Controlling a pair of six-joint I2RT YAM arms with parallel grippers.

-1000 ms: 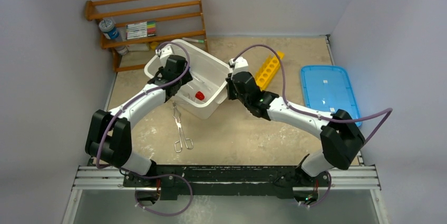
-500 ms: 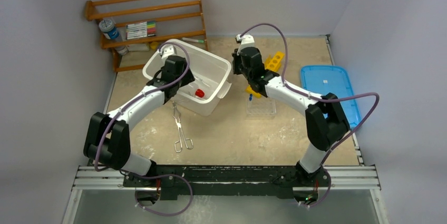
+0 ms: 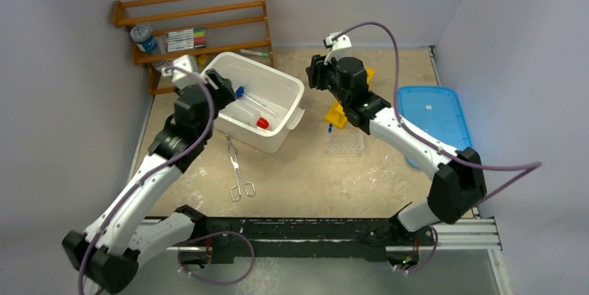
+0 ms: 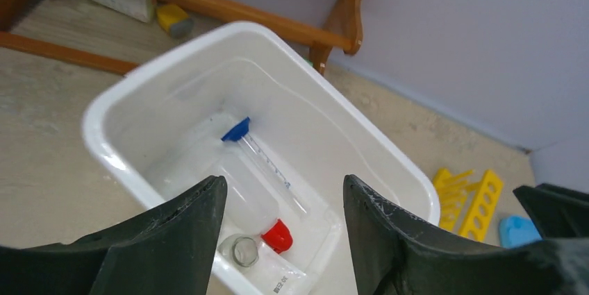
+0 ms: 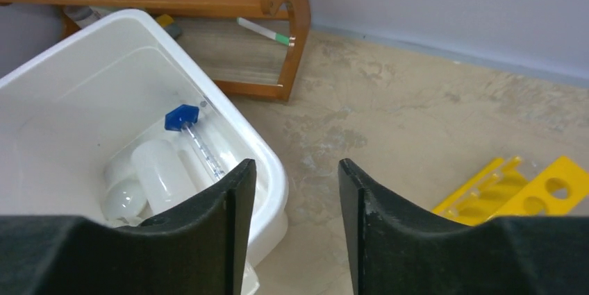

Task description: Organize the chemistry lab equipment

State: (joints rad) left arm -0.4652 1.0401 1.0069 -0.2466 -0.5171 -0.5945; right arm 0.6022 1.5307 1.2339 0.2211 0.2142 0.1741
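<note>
A white bin [image 3: 286, 94] stands on the table with lab items inside. A translucent squeeze bottle [image 4: 244, 189] with a red cap [image 3: 262, 123] lies next to a thin blue-ended tube [image 4: 236, 130], a tiny clear glass jar [image 4: 241, 250] and a clear packet [image 4: 279, 277]. Metal scissor-handled tongs [image 3: 237, 169] lie on the table in front of the bin. My left gripper [image 3: 221, 85] hovers open over the bin's left rim, holding nothing. My right gripper [image 3: 311, 76] hangs open to the right of the bin, above bare table [image 5: 389, 114].
A wooden shelf [image 3: 194, 31] with coloured markers stands at the back left. A yellow rack [image 3: 361, 81] and a clear tray [image 3: 344, 144] lie right of the bin. A blue lid [image 3: 434, 118] rests by the right wall.
Both grippers have come off the bin's sides. The right arm swung back and right and its jaws opened. The left arm drew back to the left and rose.
</note>
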